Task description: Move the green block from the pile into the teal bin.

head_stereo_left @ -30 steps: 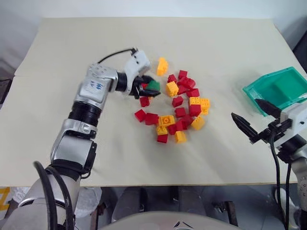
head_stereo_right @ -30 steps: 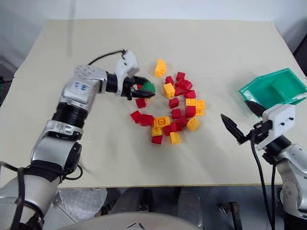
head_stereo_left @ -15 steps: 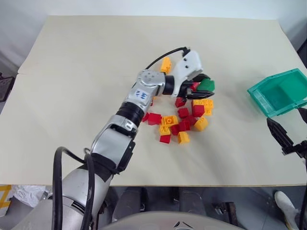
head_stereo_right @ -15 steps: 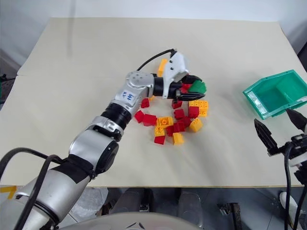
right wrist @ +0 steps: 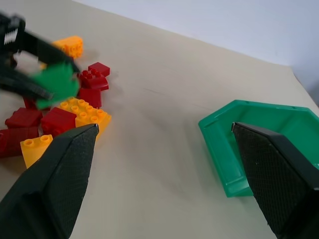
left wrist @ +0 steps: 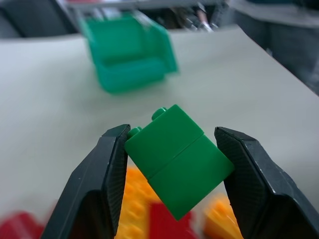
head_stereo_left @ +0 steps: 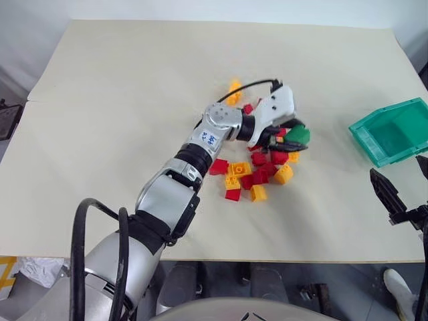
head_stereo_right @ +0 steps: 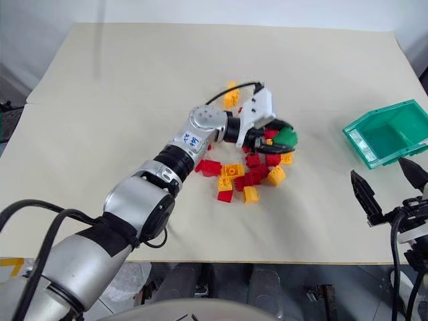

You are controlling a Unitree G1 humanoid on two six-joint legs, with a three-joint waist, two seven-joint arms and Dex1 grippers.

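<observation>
Item held: the small green studded plastic toy brick (left wrist: 178,162), clamped between the two black fingers of the left gripper (head_stereo_left: 289,136), one pad pressed to each side face; it sits tilted in the grip, studs turned up and toward one finger, and looks like two stacked layers with a seam across the middle. Position: lifted clear above the right-hand edge of the loose pile of small red and yellow-orange studded bricks (head_stereo_left: 257,175), over the beige table (head_stereo_left: 134,100), not resting on anything. Destination: the teal-green open-topped plastic tray with sloped walls (head_stereo_left: 393,131), standing near the table's right edge, well apart from the held brick, with bare tabletop between the two. Governing relation: the tray lies straight ahead of the left fingers along their pointing line, as the left wrist view shows it directly beyond the brick, open mouth upward and its near wall facing the gripper; the carry is judged to need further travel to the robot's right, then a release once the brick is above the tray's interior and past that near wall. Second arm: the right gripper (head_stereo_right: 384,192), jaws spread wide and carrying nothing, stands at the near right corner of the table, closer to the tray than the left gripper is, yet takes no part in the hold. Risk, as judged: a tilted brick may tumble on release and strike the rim.
</observation>
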